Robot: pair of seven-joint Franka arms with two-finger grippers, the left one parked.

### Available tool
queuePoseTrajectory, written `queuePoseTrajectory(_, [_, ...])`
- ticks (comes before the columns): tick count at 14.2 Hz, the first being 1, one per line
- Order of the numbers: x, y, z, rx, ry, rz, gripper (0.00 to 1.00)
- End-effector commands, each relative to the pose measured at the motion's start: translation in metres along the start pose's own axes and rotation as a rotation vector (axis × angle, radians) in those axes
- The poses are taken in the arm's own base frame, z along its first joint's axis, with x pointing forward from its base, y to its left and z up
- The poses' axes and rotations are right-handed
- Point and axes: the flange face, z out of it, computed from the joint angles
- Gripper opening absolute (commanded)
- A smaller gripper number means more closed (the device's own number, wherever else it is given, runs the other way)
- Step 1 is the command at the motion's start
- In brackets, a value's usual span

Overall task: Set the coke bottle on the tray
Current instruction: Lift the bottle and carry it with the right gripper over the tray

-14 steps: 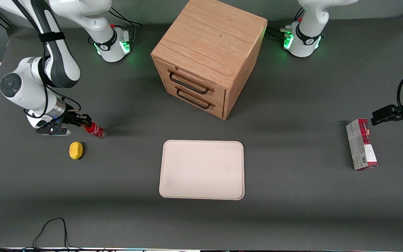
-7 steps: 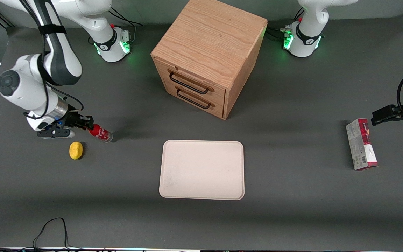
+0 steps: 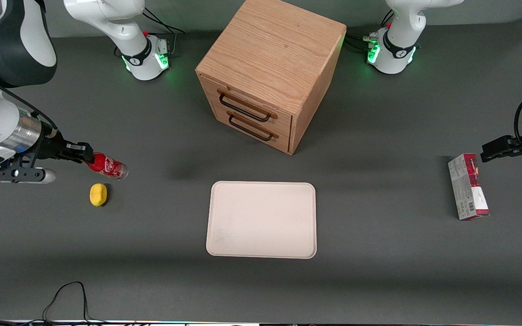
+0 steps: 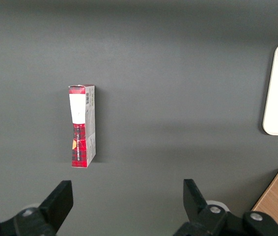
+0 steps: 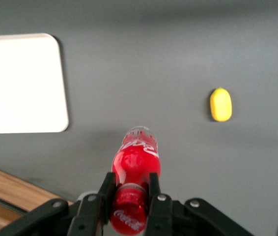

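My right gripper (image 3: 88,158) is shut on the cap end of the coke bottle (image 3: 107,166), a small red bottle with white script, and holds it lifted above the table toward the working arm's end. In the right wrist view the bottle (image 5: 135,160) hangs between the two black fingers (image 5: 106,189), its clear base pointing away from the camera. The cream tray (image 3: 261,219) lies flat on the table in front of the drawer cabinet, well apart from the gripper; it also shows in the right wrist view (image 5: 21,83).
A yellow lemon-like lump (image 3: 98,194) lies on the table just nearer the front camera than the bottle. The wooden drawer cabinet (image 3: 270,72) stands mid-table. A red-and-grey carton (image 3: 467,186) lies toward the parked arm's end.
The gripper has risen with the bottle held in it, lifting it off the table and carrying it slightly toward the working arm's end. The lump and tray have not moved.
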Motion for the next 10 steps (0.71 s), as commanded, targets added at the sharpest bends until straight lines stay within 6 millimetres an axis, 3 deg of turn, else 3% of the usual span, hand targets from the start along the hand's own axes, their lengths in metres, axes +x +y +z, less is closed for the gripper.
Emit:
queuePoseTrajectory(1, [0.043,-0.046,-0.014,0.013,-0.023,0.022,0.00])
queuePoseTrajectory(7, [0.051,-0.137,-0.005,0.023,0.077,-0.052,0.00])
queuePoseTrajectory(8, [0.054,-0.146,0.000,0.048,0.088,-0.050,0.00])
queuePoseTrajectory(10, [0.068,-0.171,0.030,0.083,0.120,-0.039,0.00])
